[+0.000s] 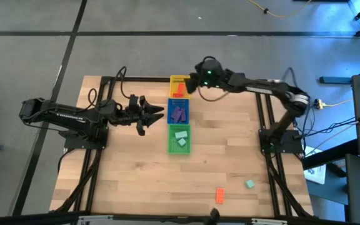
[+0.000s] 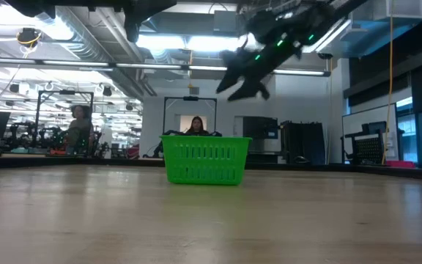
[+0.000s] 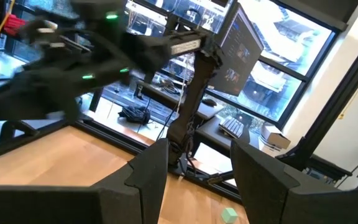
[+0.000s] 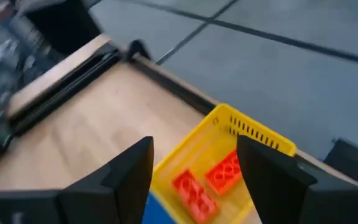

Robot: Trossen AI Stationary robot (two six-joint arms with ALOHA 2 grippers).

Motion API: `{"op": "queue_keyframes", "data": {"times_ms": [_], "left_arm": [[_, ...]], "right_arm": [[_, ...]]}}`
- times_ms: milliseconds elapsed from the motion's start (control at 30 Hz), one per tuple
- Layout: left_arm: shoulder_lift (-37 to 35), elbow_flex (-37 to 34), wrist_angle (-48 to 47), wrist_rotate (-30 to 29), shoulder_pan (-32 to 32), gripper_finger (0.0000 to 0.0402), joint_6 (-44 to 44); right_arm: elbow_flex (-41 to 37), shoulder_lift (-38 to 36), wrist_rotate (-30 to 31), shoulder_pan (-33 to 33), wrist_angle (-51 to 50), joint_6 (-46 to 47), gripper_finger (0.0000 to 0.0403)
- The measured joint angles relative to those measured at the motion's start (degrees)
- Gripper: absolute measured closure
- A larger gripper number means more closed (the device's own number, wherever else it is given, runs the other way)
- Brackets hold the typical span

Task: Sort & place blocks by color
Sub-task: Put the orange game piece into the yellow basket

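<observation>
Three small trays stand in a row at the table's far middle: yellow (image 1: 179, 82) with orange-red blocks (image 4: 192, 188), blue (image 1: 179, 111) with purple blocks, green (image 1: 180, 140) with mint blocks. A loose orange-red block (image 1: 219, 195) and a teal block (image 1: 249, 184) lie flat on the table near its front right. My right gripper (image 4: 194, 144) hovers open and empty above the yellow tray (image 4: 247, 127). My left gripper (image 1: 161, 112) is open and empty just left of the blue tray, above the table. The left wrist view also shows the teal block (image 3: 230, 214).
The trays' walls stand lower than the two grippers. In the low view the green tray (image 2: 205, 159) fronts the row and my right gripper (image 2: 244, 73) hangs high above it. Bare wood lies on the table's left and near its front. People sit in the room behind.
</observation>
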Motion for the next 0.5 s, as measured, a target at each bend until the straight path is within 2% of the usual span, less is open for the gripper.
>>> {"op": "queue_keyframes", "data": {"times_ms": [167, 367, 500], "left_arm": [[0.00, 0.00, -0.02, 0.00, -0.02, 0.0235, 0.00], [0.00, 0.00, -0.02, 0.42, -0.01, 0.0235, 0.02], [0.00, 0.00, -0.02, 0.44, 0.00, 0.0235, 0.02]], "right_arm": [[-10.96, -13.27, -5.14, 3.08, -0.98, -5.01, 0.0182], [-29.09, -31.57, -8.08, 10.13, 10.05, 4.01, 0.0187], [-36.76, -40.23, -7.81, 14.84, 17.82, 8.63, 0.0187]]}}
